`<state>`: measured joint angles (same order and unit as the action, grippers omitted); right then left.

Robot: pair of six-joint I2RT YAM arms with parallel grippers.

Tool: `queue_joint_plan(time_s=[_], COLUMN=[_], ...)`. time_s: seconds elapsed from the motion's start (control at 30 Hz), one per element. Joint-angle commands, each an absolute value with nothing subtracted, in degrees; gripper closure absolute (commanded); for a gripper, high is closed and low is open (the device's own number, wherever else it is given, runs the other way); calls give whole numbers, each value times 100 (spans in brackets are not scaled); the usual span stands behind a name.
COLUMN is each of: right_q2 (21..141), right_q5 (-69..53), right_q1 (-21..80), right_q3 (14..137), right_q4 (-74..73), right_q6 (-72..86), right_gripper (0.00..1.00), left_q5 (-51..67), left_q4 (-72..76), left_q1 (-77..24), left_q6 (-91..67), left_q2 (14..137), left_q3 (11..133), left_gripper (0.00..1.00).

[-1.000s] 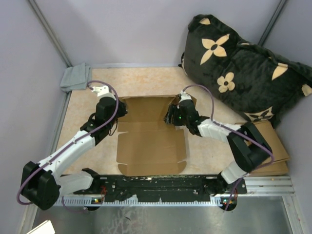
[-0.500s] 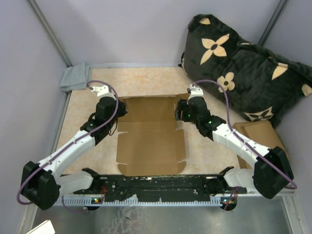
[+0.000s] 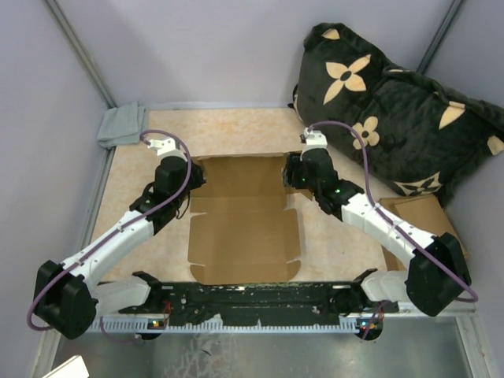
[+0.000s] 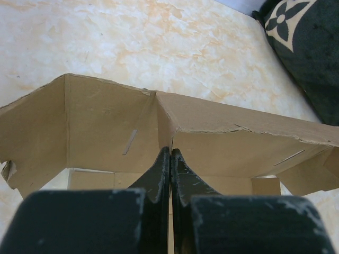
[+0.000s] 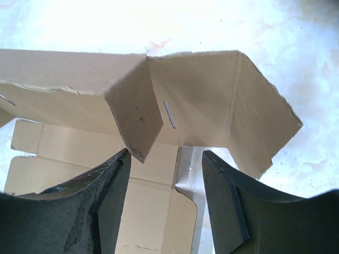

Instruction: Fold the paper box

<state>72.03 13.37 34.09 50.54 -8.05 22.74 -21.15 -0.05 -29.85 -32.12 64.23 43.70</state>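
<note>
The paper box (image 3: 244, 232) lies open on the table's middle, with its far panel and side flaps raised. My left gripper (image 3: 194, 178) is at the box's far left corner. In the left wrist view it (image 4: 170, 154) is shut on a thin upright edge of the box wall (image 4: 106, 127). My right gripper (image 3: 290, 176) is at the far right corner. In the right wrist view it (image 5: 167, 161) is open and holds nothing, and a small corner flap (image 5: 135, 116) of the box (image 5: 206, 100) hangs just above the gap between the fingers.
A black pillow (image 3: 394, 110) with beige flowers leans at the back right. A grey cloth (image 3: 122, 126) lies at the back left corner. A stack of flat cardboard pieces (image 3: 429, 228) lies at the right edge. A black rail (image 3: 260, 295) runs along the near edge.
My right gripper has moved a little back and to the right, off the box's inside to its far right corner, and its arm has swung out to the right. The left arm has not moved.
</note>
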Motion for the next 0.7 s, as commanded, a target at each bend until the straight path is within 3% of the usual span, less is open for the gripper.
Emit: queue_joint_plan(time_s=[0.0,0.23,0.43,0.53,0.67], right_q2=[7280,7681,7866,7868,7783], right_q5=[1289,1183,1343,1481,1639], right_q1=[3428,3430,3436,3437,3437], right_q3=[5502,5780,5816,5811,5767], right_q4=[-392,-350,-277,-264,-244], right_q6=[2127,2082,2250,2308,2342], right_gripper=[44,55,83,92,97], left_q5=[-2067,-2014,-2010,-2061,-2180], left_q4=[16,35,28,3,-176], left_q1=[-2976,-2975,-2973,-2976,-2971], left_q6=[-3210,-3202,-3148,-3136,-3146], left_q2=[6350,6360,6356,6318,6211], left_q3=[4336,4331,4281,4251,4243], left_gripper=[100,100,100,100,85])
